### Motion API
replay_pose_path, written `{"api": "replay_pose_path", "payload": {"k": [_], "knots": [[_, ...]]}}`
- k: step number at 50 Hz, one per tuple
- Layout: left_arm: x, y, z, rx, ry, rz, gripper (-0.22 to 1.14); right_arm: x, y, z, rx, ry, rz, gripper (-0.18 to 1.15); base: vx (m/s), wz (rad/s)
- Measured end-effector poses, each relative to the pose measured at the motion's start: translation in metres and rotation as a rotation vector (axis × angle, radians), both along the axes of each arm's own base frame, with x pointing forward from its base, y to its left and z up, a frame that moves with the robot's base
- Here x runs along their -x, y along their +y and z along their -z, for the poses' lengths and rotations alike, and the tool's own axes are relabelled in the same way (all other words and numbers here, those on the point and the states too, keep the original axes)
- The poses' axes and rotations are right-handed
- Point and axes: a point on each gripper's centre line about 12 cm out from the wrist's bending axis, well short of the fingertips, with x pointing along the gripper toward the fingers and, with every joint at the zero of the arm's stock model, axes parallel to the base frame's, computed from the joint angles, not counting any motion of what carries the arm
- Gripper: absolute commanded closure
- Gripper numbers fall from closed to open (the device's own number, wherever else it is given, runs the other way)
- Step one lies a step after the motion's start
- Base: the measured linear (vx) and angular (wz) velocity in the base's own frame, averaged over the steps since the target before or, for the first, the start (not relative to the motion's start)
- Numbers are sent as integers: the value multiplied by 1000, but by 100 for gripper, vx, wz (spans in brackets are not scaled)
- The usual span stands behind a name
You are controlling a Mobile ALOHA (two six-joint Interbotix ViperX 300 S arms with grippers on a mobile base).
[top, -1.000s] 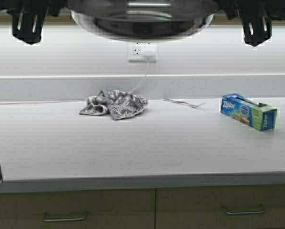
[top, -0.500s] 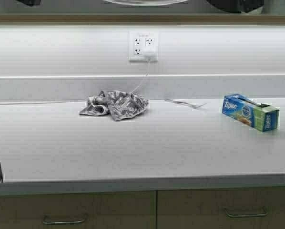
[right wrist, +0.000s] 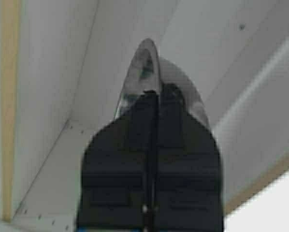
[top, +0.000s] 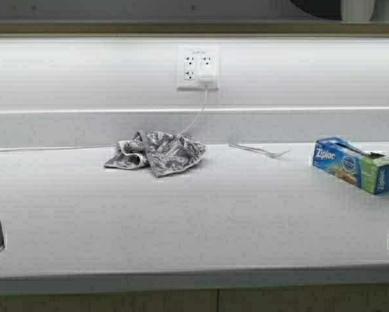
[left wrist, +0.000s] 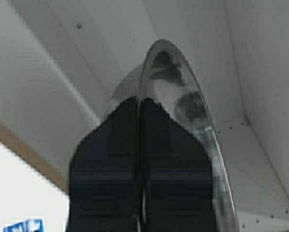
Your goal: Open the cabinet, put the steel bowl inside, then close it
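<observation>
the tan wood-laminate wall cabinet (left wrist: 48,63) is open; both wrist views look up into its pale interior with peg holes in the walls, and the high view catches only its lower edge. the wide mirror-shiny steel bowl (left wrist: 183,101) is up inside that opening, out of the high view, carried by its thin rolled rim from both sides. the left gripper (left wrist: 140,164) is pinched narrow on the rim, and the right gripper (right wrist: 151,159) is pinched the same way on the opposite edge. judgement: this is the placing step, so both arms should advance level and in sync, lower until the bowl base seats on the shelf, then release together; uneven release would likely tip it. the shelf surface under the bowl can't be seen, so contact can't be confirmed. below, the white countertop (top: 194,221) holds a crumpled grey patterned cloth (top: 157,151), a blue and green ziploc bag box (top: 354,165) and a thin white cable (top: 196,120) from the wall outlet (top: 198,66). none of it sits in the arms' path up there.
</observation>
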Motion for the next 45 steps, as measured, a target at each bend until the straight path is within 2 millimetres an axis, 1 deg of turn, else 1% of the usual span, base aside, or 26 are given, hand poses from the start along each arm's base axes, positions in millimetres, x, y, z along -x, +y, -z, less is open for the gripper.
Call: {"api": "replay_pose_path", "payload": {"k": [6,12,15,21,29,36,42,45], "knots": [[-18,-8,-7,0,6,-5,89,-19,1,-1,8,18,18,89,16,2],[-42,-18,-11,0,10,-13,89,-47,-3,3,7,42,56,89,14,2],[-56,-19,-10,-4,17,-28,89,-59,-3,6,2,55,65,89,13,2],[-75,-27,0,-15,36,-34,89,-79,-3,16,1,84,79,89,12,3],[-91,-36,22,-39,81,-36,89,-92,0,32,16,127,84,89,11,3],[-99,-39,44,-64,125,-37,89,-95,0,37,22,142,87,89,9,4],[-101,-40,50,-69,136,-38,89,-96,0,41,23,150,87,89,6,3],[-102,-41,49,-67,135,-38,89,-97,0,41,27,155,90,89,5,3]]}}
